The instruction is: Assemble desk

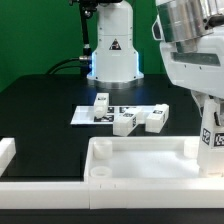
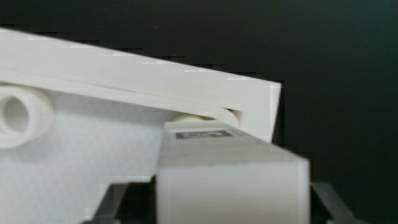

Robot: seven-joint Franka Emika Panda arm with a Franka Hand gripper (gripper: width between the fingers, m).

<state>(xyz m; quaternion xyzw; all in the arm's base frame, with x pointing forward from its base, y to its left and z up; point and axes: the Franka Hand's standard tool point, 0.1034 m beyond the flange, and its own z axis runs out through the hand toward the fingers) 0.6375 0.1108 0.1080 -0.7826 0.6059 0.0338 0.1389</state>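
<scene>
Four legs: three lie loose on the black table (image 1: 40,100); the fourth leg (image 2: 222,170) is in the gripper (image 2: 221,200).
Tags: each leg carries a black-and-white square tag. The patterns are too small to read, and no letters show on them.
Marker board (image 1: 100,115): a flat white sheet printed with several tags, lying on the table beyond the tabletop.
First loose leg (image 1: 101,104): lies on the marker board, tag side toward the camera.
Second loose leg (image 1: 124,122): rests at the board's near edge.
Third loose leg (image 1: 157,119): just beside the second, toward the exterior view's right.
Warning label (image 1: 114,44): a black triangle on the white robot base (image 1: 112,60); its symbol cannot be made out.
Tabletop (image 1: 140,144): white and rimmed, lying flat in the foreground with its hollow side up and a round corner socket (image 1: 100,172) showing.
Fingers (image 2: 121,200): clamped on the fourth leg from both sides.
Fourth leg, position: its tagged end sits at another corner socket (image 2: 228,112) of the tabletop. How deep it sits cannot be told.
Border walls (image 1: 6,150): low and white, along the table's near edge and the exterior view's left.
In the way: the white arm housing (image 1: 190,45) fills the exterior view's upper right and partly hides the fingers there; in the wrist view the held leg covers much of the tabletop's corner.
</scene>
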